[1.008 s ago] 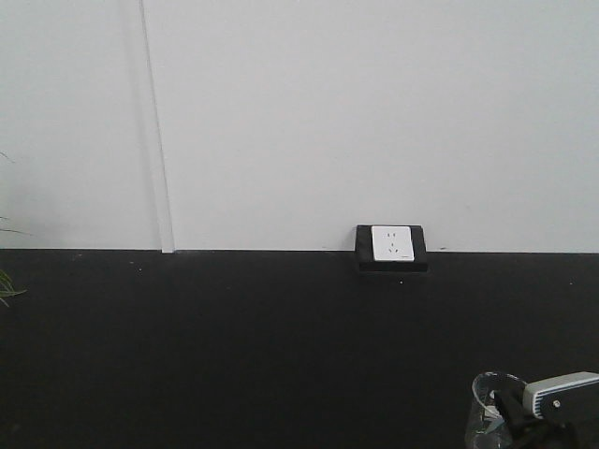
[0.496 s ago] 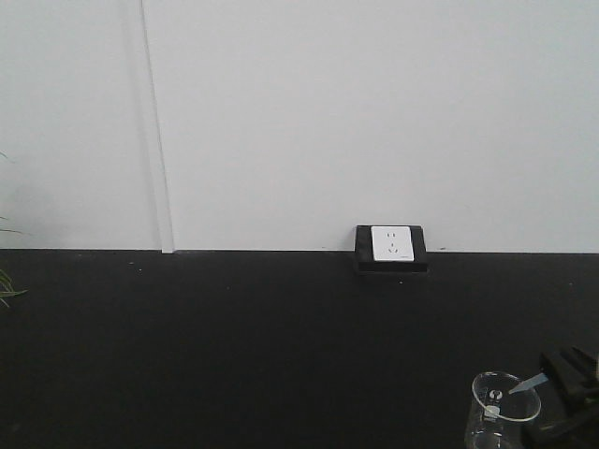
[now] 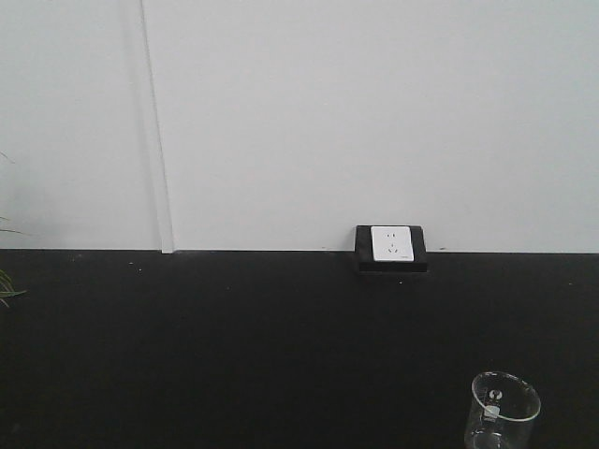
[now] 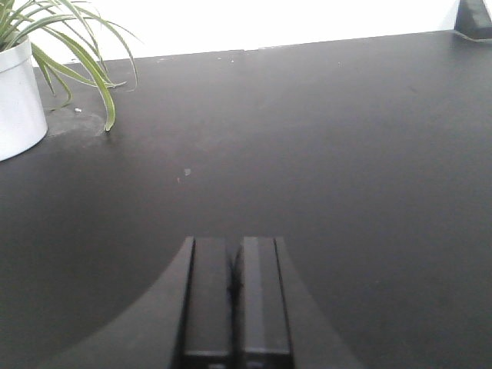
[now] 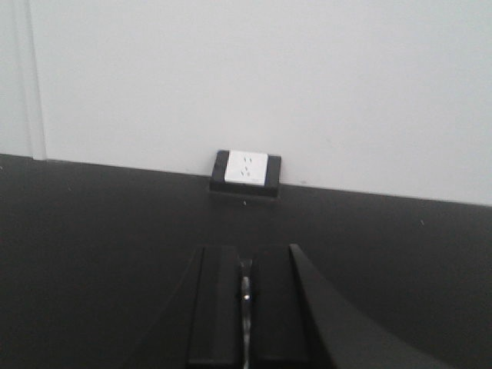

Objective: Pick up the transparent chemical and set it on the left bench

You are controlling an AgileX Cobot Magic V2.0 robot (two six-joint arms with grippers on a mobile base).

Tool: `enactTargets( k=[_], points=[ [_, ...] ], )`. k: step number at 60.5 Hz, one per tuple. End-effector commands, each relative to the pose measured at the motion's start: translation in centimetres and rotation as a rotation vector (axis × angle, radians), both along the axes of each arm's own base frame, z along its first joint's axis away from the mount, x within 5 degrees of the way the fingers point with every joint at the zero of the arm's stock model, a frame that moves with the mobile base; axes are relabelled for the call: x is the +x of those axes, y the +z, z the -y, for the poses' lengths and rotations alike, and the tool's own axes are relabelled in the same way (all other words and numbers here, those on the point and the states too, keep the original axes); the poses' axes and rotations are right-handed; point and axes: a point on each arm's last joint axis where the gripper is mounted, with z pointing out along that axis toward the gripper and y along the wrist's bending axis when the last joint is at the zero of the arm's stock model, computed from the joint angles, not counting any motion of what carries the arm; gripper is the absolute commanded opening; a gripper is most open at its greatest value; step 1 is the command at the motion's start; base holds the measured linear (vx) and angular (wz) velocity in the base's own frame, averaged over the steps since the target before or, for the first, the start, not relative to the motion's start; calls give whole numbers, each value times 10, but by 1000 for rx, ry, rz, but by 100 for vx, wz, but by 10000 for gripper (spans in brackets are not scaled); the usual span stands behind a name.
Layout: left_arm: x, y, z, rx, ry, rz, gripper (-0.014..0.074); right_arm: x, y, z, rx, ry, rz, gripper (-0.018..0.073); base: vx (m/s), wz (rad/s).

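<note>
Beaker unclaimed on the socket worktop, both grippers empty

The transparent chemical (image 3: 504, 412) stands upright at the near right corner of the black worktop (image 3: 234, 346) that carries the wall socket (image 3: 392, 243), so it is not on the left bench, which no view shows. Neither gripper is near it in the front view. The left gripper (image 4: 234, 257) has its jaws pressed together on nothing, aimed across bare worktop towards a potted plant (image 4: 19, 100). The right gripper (image 5: 245, 265) is closed to a hairline slit facing the socket, with a pale sliver in the slit too thin to identify, and it grips nothing recognisable. The left arm is still while the right arm is moving, drawn up and away from the beaker, and the beaker's right-hand spot probably favours the right arm for the grab
</note>
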Motion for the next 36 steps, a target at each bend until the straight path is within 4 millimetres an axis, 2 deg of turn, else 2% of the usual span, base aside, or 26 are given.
enactTargets(
  k=[1,36],
  points=[
    [-1,3,0,-14,-1,81,-3,-8,12,1,3,-4,63,-1,0,0],
    [-1,3,0,-14,-1,81,-3,-12,8,3,1,-21,23,-1,0,0]
  ],
)
